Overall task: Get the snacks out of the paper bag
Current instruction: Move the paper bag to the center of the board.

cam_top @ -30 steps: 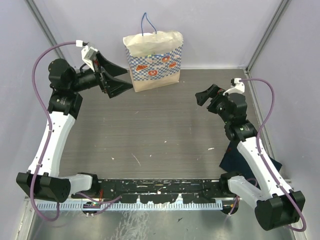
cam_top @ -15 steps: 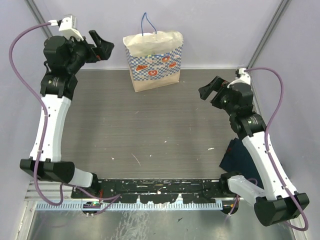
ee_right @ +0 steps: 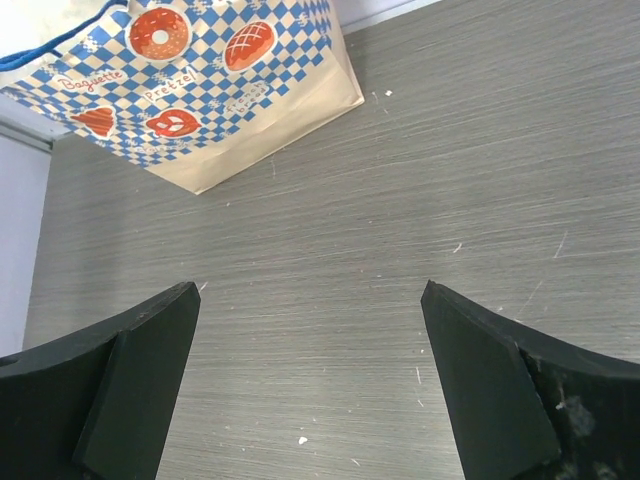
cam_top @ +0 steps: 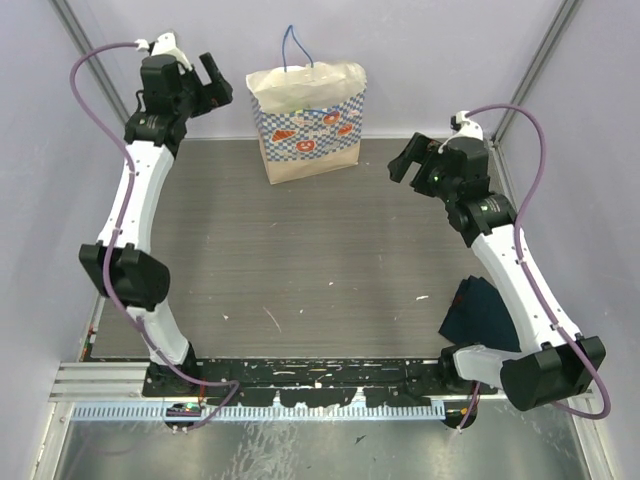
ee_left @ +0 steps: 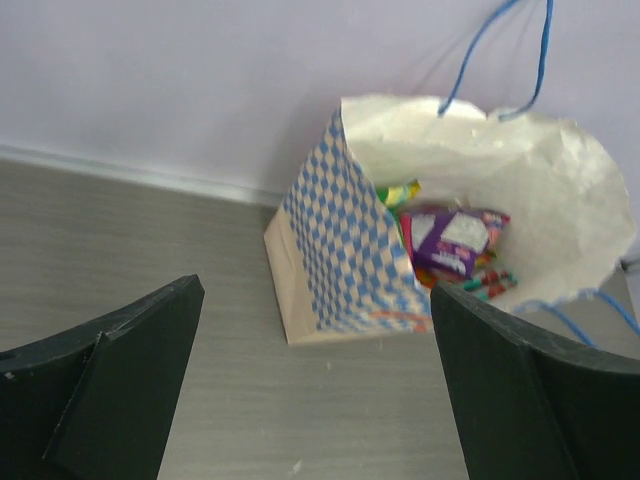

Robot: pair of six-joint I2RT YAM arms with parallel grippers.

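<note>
I saw my left claw [cam_top: 212, 80] and right claw [cam_top: 406, 159] wide open and empty, with snacks [ee_left: 450, 245] in the paper bag [cam_top: 305, 125] ahead of the left one.

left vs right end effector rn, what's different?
Side: left end effector sits left of the paper bag; right end effector sits on its right.
Aim: left end effector's camera looks into the bag's open mouth at the snacks; right end effector's sees only its printed outside and the table.
Shared: both open, empty.

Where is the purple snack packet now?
In the left wrist view, the purple packet lies inside the open paper bag, among other packets.
</note>
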